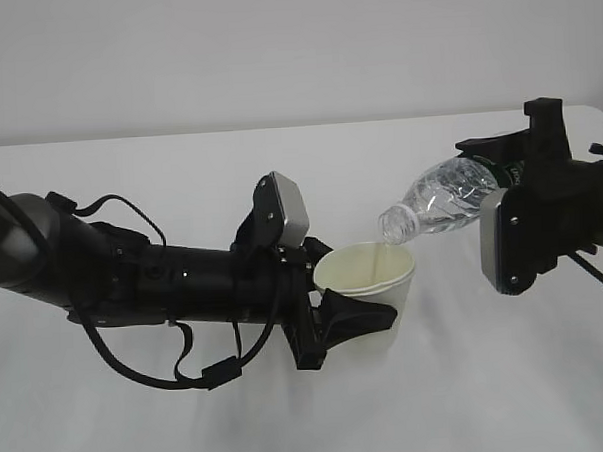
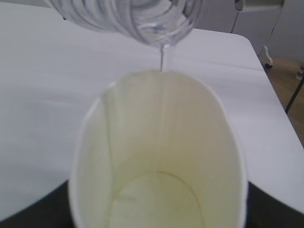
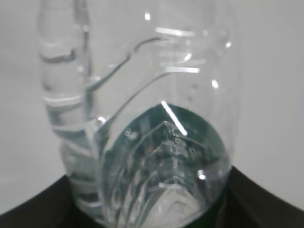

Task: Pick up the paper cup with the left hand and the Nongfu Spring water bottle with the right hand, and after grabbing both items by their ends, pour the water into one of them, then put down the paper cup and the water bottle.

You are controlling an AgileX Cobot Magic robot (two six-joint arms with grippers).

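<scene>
My left gripper is shut on the white paper cup, holding it just below its rim with the mouth facing up. From the right, my right gripper is shut on the base end of the Nongfu Spring water bottle, tipped neck-down over the cup's rim. A thin stream of water falls from the bottle's neck into the cup. In the right wrist view the clear ribbed bottle with its dark green label fills the frame between black fingers.
A white table spreads under both arms, against a plain pale wall. In the left wrist view, the table's far right edge shows, with floor and furniture legs beyond it.
</scene>
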